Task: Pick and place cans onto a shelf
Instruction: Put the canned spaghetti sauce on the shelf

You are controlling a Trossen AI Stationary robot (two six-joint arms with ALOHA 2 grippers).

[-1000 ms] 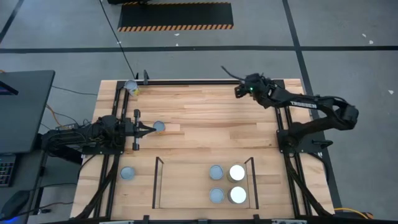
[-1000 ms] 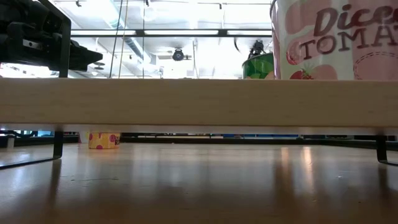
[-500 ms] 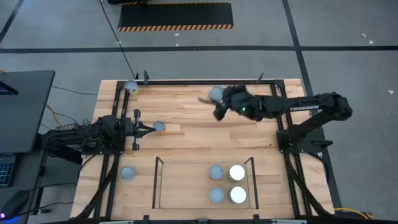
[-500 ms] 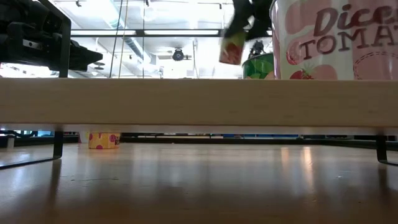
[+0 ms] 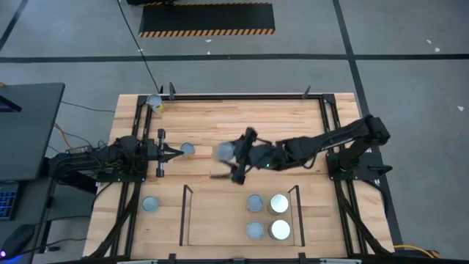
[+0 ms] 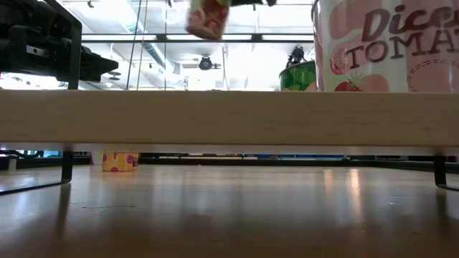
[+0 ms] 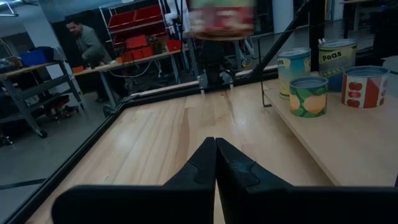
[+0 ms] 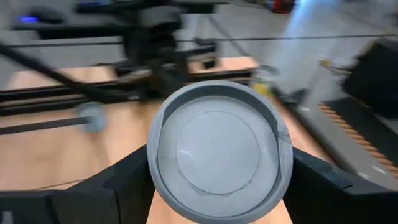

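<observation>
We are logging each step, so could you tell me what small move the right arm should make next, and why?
Probably carry on toward the shelf and lower: the right gripper holds a can in the air beyond the shelf's far edge, the shelf's left half is bare, and four cans fill its right half.

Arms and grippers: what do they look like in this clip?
Both arms are dark, almost black, jointed links with black cables trailing behind. The left gripper has two dark, wedge-shaped fingers tapering to a point. The right gripper has broad dark fingers. A readable white "TROSSEN" marking shows on the right arm.
</observation>
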